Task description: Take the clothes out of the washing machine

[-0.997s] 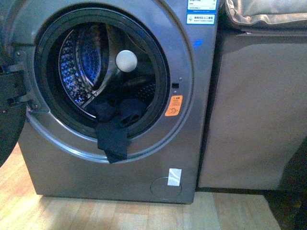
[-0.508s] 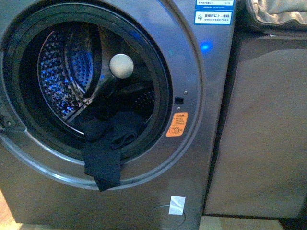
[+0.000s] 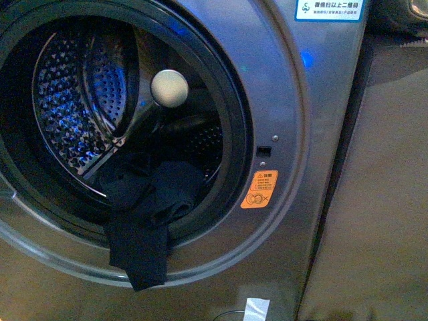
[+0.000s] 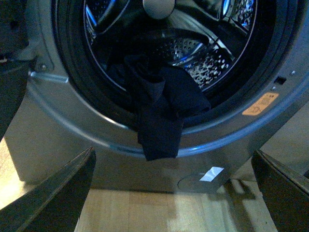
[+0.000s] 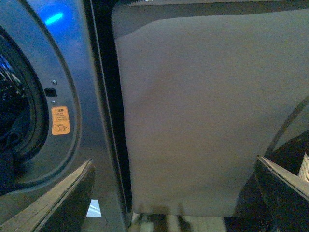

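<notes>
The left jaws and right jaws are held wide apart, empty. The clothes (image 4: 159,121) are draped over the lower porthole rim of the washing machine (image 3: 281,100). The machine has been approached within the last second, so grasping seems near.

The washing machine (image 3: 281,100) runs off-frame; print on its orange sticker (image 3: 259,190) seems illegible.
</notes>
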You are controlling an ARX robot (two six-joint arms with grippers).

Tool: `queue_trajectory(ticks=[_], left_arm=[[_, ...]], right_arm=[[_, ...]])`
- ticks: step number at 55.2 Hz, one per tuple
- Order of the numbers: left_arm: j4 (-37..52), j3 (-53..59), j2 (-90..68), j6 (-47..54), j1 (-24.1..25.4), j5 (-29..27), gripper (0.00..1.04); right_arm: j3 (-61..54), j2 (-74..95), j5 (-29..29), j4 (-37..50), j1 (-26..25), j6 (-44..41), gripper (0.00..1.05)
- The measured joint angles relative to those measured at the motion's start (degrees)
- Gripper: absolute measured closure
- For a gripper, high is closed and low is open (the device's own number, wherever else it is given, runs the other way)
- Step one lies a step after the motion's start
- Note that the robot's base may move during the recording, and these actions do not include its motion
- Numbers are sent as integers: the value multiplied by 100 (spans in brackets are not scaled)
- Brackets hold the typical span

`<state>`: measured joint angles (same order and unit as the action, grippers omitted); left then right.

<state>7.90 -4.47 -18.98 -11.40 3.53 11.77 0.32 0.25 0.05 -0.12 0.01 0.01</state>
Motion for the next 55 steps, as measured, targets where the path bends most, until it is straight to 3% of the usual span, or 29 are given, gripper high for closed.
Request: queue_trajectory(ticks=[12,18,33,55], left_arm=[[2555,-1217,-3576,345,-579,-439,7],[3003,-1971,-5066,494,-807,-581,7],[3023,-3545,-7250,597,-1200,-546,7],[2214,-5475,-9217,780,-1412,-236,7]], right_arm=[[-2,0,0,0,0,0,7],[0,0,0,0,0,0,7],[0,0,0,0,0,0,7],[0,0,0,0,0,0,7]])
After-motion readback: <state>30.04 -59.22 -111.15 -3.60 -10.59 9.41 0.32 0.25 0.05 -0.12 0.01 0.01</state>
